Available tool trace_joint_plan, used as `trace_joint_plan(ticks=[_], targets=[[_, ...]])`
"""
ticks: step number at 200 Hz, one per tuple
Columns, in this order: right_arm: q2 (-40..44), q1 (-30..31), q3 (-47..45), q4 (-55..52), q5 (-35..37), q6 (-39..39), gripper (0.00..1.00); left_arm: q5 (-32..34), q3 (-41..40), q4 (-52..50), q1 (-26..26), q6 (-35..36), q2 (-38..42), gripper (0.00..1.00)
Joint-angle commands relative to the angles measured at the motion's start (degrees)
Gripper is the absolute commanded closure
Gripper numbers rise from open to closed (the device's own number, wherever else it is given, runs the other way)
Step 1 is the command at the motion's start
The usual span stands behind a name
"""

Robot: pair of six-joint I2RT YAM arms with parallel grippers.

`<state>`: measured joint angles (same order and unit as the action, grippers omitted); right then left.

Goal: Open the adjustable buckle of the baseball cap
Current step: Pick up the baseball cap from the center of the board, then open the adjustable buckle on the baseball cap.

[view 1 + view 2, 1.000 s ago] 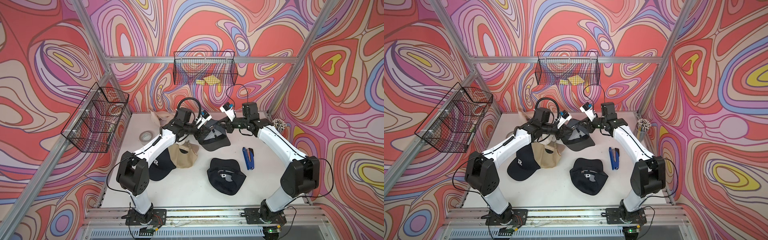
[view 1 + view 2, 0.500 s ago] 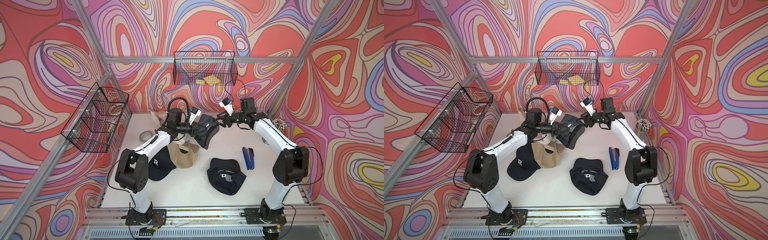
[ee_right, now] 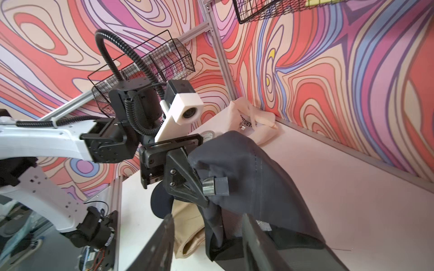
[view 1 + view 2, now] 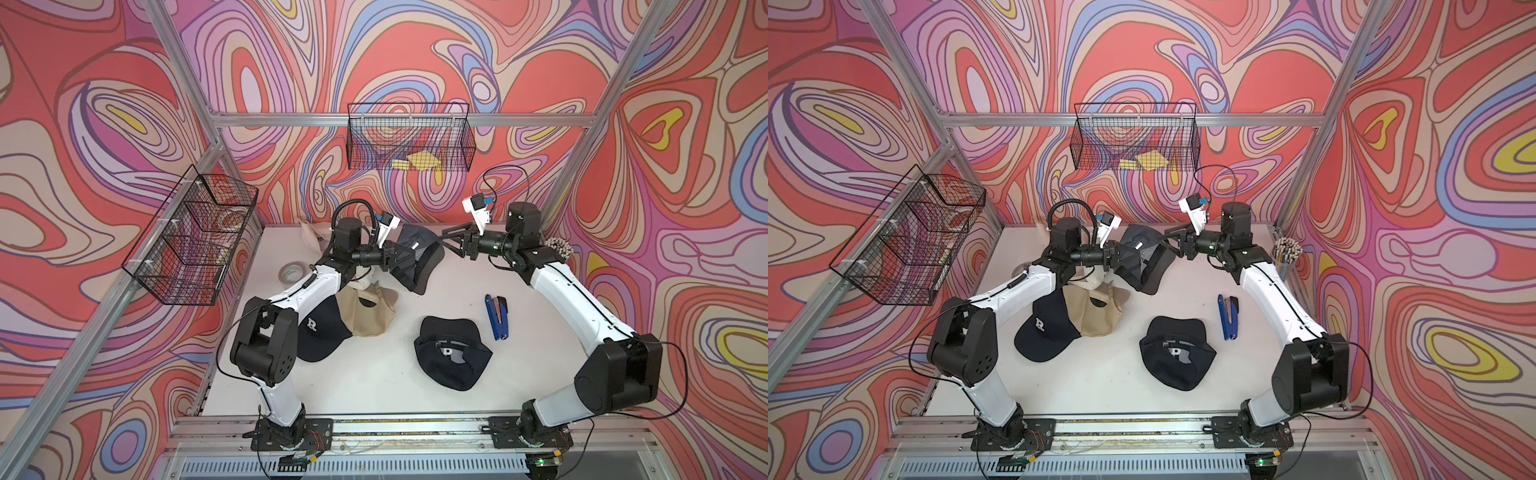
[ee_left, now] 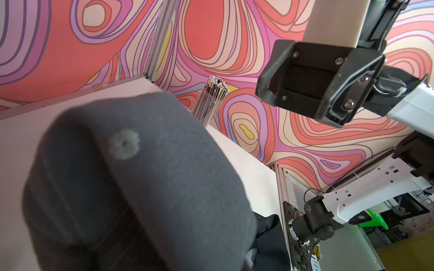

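A dark grey baseball cap (image 4: 417, 266) (image 4: 1144, 266) hangs above the back of the table, brim down. My left gripper (image 4: 395, 259) (image 3: 203, 199) is shut on its rear band, right beside the silver buckle (image 3: 207, 186) and the short strap end (image 3: 222, 185). In the left wrist view the cap's crown (image 5: 141, 187) hides that gripper's jaws. My right gripper (image 4: 451, 241) (image 3: 207, 225) (image 5: 303, 93) stands open just right of the cap with nothing gripped. The cap's fabric hangs beyond its fingers (image 3: 168, 234).
On the table lie a navy cap with an R (image 4: 320, 332), a tan cap (image 4: 365, 316), another navy cap (image 4: 451, 353), a blue stapler (image 4: 496, 318), a tape roll (image 4: 291, 272) and a beige bag (image 4: 311, 232). A cup of sticks (image 4: 559, 247) stands at back right. Wire baskets (image 4: 195, 241) (image 4: 409, 141) hang on the walls.
My right gripper has let go of the cap, opened and risen. The left arm has kept the cap about where it was, and it now hangs from the left gripper alone.
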<state>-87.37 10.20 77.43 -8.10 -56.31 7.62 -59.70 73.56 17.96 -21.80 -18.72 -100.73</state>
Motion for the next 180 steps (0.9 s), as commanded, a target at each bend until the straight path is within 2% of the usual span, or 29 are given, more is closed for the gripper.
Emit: trace_joint_plan(ticks=[1, 31, 46, 79, 117, 132, 180], targets=[[-1.1, 0.3, 0.7, 2.3, -3.1, 7.7, 0.53, -2.4, -0.2, 5.7, -0.5, 0.4, 0.4, 1.0], [-2.8, 1.5, 1.0, 1.0, -1.5, 10.6, 0.56, -3.9, -0.1, 5.8, -1.1, 1.6, 0.4, 1.0], [-3.6, 2.2, 1.0, 0.7, -1.1, 11.9, 0.62, -4.6, 0.0, 5.6, -1.4, 2.2, 0.4, 1.0], [-3.7, 3.7, 0.1, 1.5, -0.2, 12.4, 0.65, -4.5, 0.3, 3.6, -2.0, 3.8, 0.7, 1.0], [-3.7, 4.6, -0.2, 1.6, 0.6, 12.9, 0.75, -4.2, -0.1, 2.9, -2.5, 4.7, 1.1, 1.0], [-3.6, 4.7, -0.3, 1.6, 0.8, 12.9, 0.76, -4.1, 0.0, 2.9, -2.5, 4.6, 1.2, 1.0], [-2.3, 4.7, -0.9, 0.8, 3.0, 11.7, 1.0, -2.0, 0.4, 1.6, -2.5, 4.7, 1.3, 1.0]])
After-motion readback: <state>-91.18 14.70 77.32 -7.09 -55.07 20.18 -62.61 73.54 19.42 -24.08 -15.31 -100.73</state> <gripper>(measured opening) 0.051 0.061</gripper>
